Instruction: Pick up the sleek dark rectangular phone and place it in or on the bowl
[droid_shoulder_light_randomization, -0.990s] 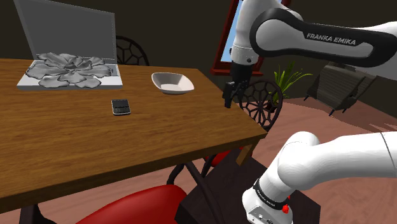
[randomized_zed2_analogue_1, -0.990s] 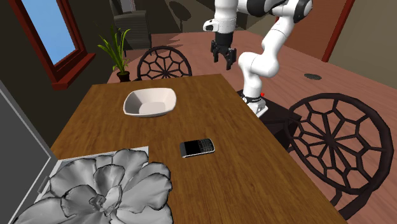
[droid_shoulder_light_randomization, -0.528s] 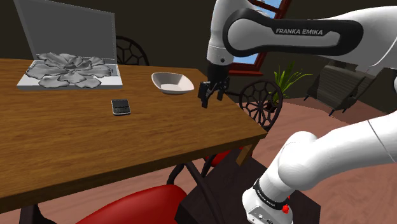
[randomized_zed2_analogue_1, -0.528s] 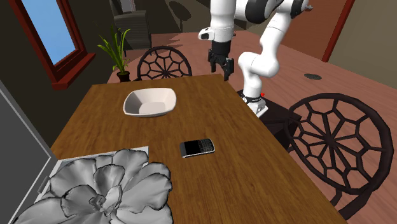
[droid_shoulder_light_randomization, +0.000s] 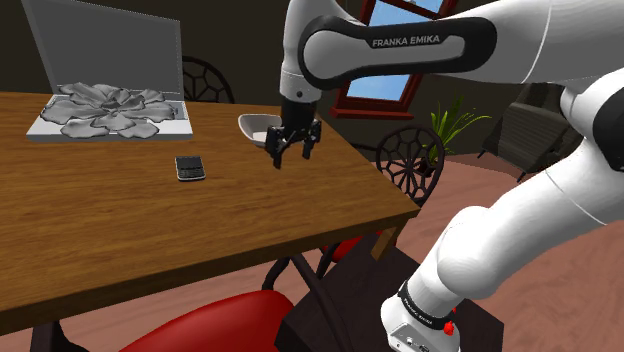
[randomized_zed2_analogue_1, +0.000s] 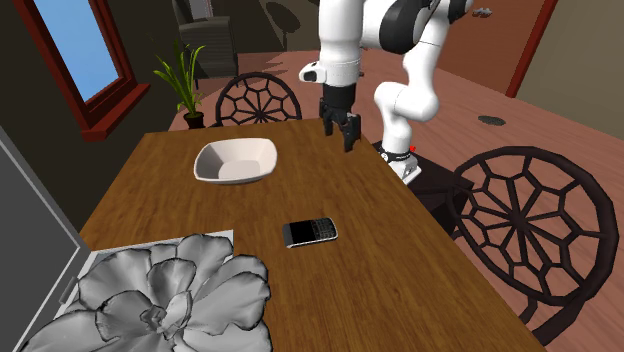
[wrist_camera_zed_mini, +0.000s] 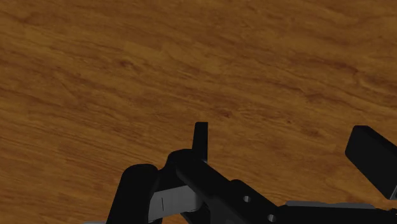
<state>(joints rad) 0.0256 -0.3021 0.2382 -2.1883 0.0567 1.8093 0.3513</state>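
Hovering above wooden table (droid_shoulder_light_randomization: 120, 220), claw (droid_shoulder_light_randomization: 291, 155) spread open, empty, phone (droid_shoulder_light_randomization: 189, 167) apart from bowl (droid_shoulder_light_randomization: 256, 126)

A dining room in a house, as I saw it from my console.
I looked over a long wooden table (droid_shoulder_light_randomization: 120, 230) with a white bowl (randomized_zed2_analogue_1: 235, 172) set out on it. Around it stood dark chairs (randomized_zed2_analogue_1: 530, 153) with round, web-patterned backs, and one red seat (droid_shoulder_light_randomization: 215, 318) was tucked under the edge. A potted plant (randomized_zed2_analogue_1: 180, 75) stood beside a red-framed window (randomized_zed2_analogue_1: 75, 60) showing blue sky, and the floor (randomized_zed2_analogue_1: 560, 110) was reddish wood.
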